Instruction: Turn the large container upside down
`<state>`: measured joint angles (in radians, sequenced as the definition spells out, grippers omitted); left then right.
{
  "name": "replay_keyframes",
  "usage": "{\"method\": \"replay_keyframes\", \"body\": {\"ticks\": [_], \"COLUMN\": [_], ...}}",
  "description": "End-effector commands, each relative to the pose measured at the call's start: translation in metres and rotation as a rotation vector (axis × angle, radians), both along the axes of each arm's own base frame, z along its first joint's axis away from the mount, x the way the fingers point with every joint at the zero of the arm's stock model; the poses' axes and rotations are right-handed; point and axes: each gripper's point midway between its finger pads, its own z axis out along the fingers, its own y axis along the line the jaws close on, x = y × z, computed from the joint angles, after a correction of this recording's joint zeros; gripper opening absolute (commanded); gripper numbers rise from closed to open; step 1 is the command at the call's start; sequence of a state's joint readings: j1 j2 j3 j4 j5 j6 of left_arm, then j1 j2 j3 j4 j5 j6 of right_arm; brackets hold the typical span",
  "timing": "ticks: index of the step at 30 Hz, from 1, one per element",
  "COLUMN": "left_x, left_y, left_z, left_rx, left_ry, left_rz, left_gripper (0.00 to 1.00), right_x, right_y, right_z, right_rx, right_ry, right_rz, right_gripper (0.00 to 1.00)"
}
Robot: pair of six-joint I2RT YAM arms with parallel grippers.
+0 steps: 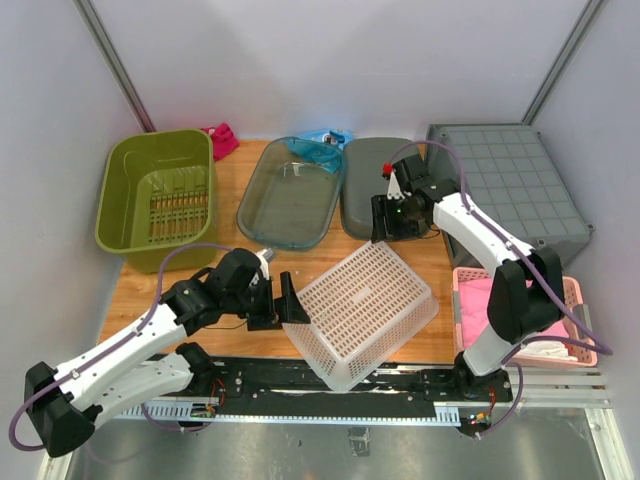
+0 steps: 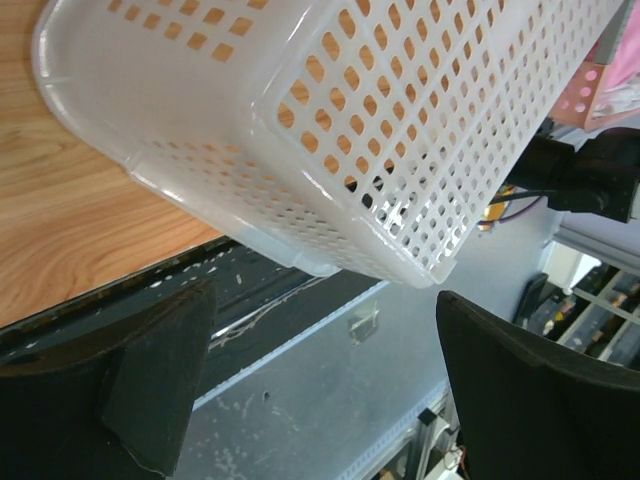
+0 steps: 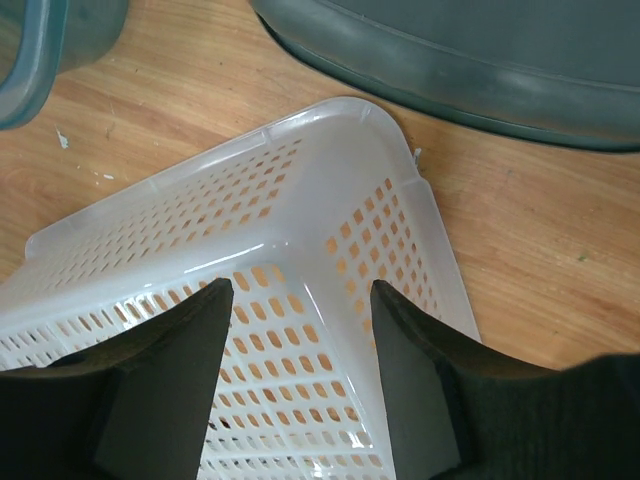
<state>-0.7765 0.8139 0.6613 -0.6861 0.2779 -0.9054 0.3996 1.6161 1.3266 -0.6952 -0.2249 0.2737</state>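
I am holding both of my grippers spread, pinching nothing. The white basket (image 1: 365,300) is lying base-up at 6 o'clock on the wooden table (image 1: 311,294), with its near corner hanging past the table's front edge.

My left gripper (image 1: 282,305) is hovering just beside the basket at its 9 o'clock. In that wrist's view the perforated wall (image 2: 330,120) is showing beyond my open fingers (image 2: 150,380), not between them.

My right gripper (image 1: 386,218) is hanging at the basket's 12 o'clock, looking down on one base corner (image 3: 270,260) past its parted fingers (image 3: 170,380).

A dark grey tub (image 1: 372,185) is sitting at the gripper's 12 o'clock, and a clear teal tub (image 1: 290,205) at its 9 o'clock.
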Motion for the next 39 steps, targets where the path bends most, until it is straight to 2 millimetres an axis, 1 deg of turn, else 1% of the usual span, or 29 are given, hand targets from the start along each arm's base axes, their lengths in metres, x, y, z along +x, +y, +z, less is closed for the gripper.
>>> {"method": "replay_keyframes", "body": {"ticks": [1, 2, 5, 6, 7, 9, 11, 15, 21, 24, 28, 33, 37, 39], "left_x": [-0.003, -0.004, -0.004, -0.004, -0.003, -0.002, 0.000, 0.003, 0.013, 0.011, 0.013, 0.017, 0.026, 0.031], "left_y": [-0.028, -0.031, -0.032, -0.032, -0.033, -0.034, -0.036, -0.044, -0.047, -0.054, -0.050, -0.054, -0.050, -0.050], "left_z": [0.020, 0.020, 0.008, 0.004, 0.002, -0.002, -0.001, 0.000, -0.011, -0.007, -0.014, -0.010, -0.018, -0.018], "left_rx": [-0.186, -0.205, -0.206, -0.199, -0.204, -0.214, -0.242, -0.298, -0.261, -0.320, -0.294, -0.336, -0.316, -0.308], "left_ry": [-0.001, 0.004, 0.023, 0.027, 0.028, 0.033, 0.025, 0.004, 0.003, 0.002, 0.002, -0.010, -0.005, -0.013], "left_rz": [-0.054, -0.057, -0.054, -0.052, -0.050, -0.035, -0.025, -0.034, -0.013, -0.034, -0.015, -0.017, 0.013, 0.028], "left_gripper": [0.95, 0.95, 0.95, 0.95, 0.95, 0.95, 0.95, 0.95, 0.95, 0.95, 0.96, 0.96, 0.96, 0.96], "right_x": [0.009, 0.010, 0.009, 0.008, 0.007, 0.005, -0.001, -0.006, -0.016, -0.027, -0.048, -0.071, -0.085, -0.092], "right_y": [0.010, 0.009, 0.006, 0.004, 0.001, -0.007, -0.016, -0.019, -0.024, -0.029, -0.037, -0.034, -0.033, -0.034], "right_z": [0.001, 0.000, -0.008, -0.012, -0.014, -0.018, -0.021, -0.015, -0.015, -0.020, -0.029, -0.035, -0.035, -0.036], "right_rx": [0.018, 0.013, 0.004, -0.007, -0.019, -0.049, -0.066, -0.033, -0.024, -0.039, -0.048, -0.002, 0.039, 0.053], "right_ry": [-0.002, 0.000, 0.012, 0.018, 0.020, 0.016, 0.016, 0.004, -0.004, 0.015, 0.042, 0.083, 0.104, 0.113], "right_rz": [-0.058, -0.069, -0.092, -0.107, -0.123, -0.162, -0.193, -0.238, -0.267, -0.257, -0.248, -0.227, -0.249, -0.275], "right_gripper": [0.54, 0.52, 0.51, 0.48, 0.45, 0.44, 0.43, 0.40, 0.40, 0.38, 0.36, 0.34, 0.34, 0.36]}}
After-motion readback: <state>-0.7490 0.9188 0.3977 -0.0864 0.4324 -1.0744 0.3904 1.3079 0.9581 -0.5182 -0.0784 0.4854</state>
